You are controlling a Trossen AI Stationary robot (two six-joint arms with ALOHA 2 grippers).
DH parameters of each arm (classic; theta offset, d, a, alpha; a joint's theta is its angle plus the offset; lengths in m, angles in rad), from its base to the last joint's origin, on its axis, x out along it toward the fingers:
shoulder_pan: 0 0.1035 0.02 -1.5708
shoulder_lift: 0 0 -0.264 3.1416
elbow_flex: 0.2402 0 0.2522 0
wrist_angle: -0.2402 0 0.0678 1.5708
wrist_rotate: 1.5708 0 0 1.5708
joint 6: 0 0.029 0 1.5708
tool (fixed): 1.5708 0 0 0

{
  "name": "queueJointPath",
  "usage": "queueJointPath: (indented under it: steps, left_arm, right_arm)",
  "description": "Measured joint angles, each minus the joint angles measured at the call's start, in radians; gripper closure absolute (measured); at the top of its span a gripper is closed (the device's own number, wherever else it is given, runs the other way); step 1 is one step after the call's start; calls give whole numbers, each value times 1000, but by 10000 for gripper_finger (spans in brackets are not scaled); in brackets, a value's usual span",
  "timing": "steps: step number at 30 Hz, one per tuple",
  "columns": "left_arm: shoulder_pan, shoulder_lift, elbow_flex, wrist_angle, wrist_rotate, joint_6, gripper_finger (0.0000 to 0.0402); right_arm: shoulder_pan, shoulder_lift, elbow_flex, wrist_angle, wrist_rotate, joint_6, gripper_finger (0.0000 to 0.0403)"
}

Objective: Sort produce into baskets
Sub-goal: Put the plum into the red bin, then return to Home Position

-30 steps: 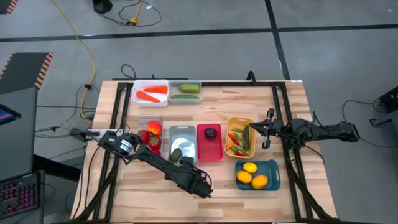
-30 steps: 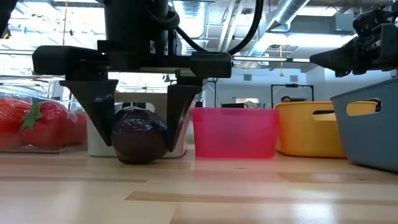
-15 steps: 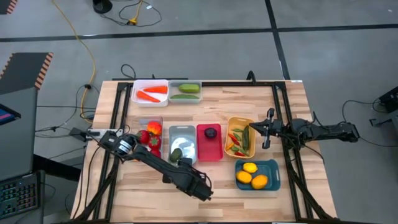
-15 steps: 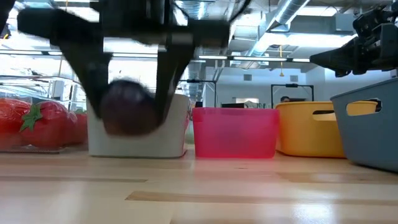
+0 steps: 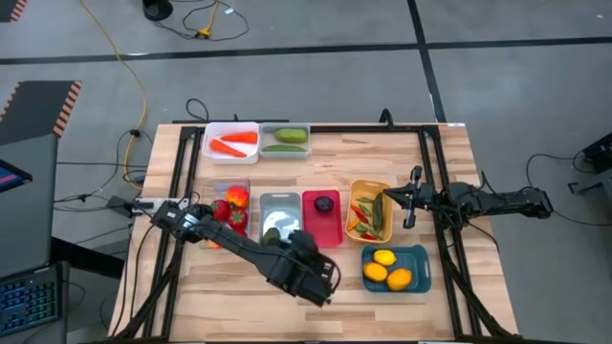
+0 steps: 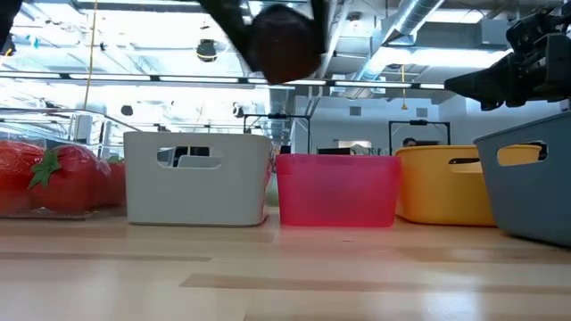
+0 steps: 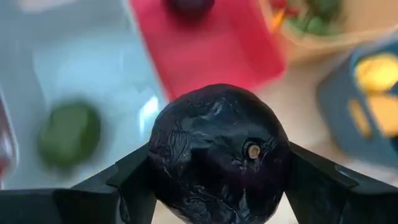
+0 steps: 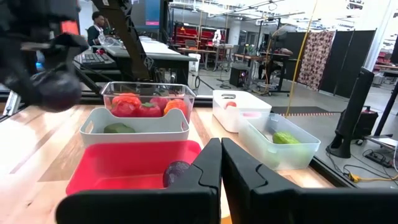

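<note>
Left tool clamped on dark plum, lifted above surface.
Red bin holds another plum; right tool, fingers together, waits right.

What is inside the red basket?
One dark purple plum lies in the red basket, near its far end. The rest of its floor looks bare. In the low view the basket's pink wall hides what is inside.
</note>
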Motion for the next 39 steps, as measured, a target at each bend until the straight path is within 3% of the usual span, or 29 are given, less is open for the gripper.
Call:
queueJointPath:
  steps: [3, 6, 14, 17, 24, 31, 39]
  left_arm:
    - [35, 0, 4, 36, -79, 96, 128]
    - [86, 0, -2, 86, -71, 180, 126]
    - [220, 1, -20, 246, 184, 575, 120]
    - [242, 2, -20, 251, 239, 640, 99]
    - [246, 2, -7, 177, 226, 660, 10]
    - [246, 1, 85, 94, 208, 808, 14]
    - [237, -149, 58, 81, 143, 961, 13]
  right_arm:
    - [0, 0, 0, 0, 0, 0, 365]
    - [0, 0, 0, 0, 0, 0, 365]
    - [0, 0, 0, 0, 0, 0, 365]
    - [0, 0, 0, 0, 0, 0, 365]
    - [0, 0, 0, 0, 0, 0, 365]
    - [0, 0, 0, 0, 0, 0, 365]
    - [0, 0, 0, 0, 0, 0, 365]
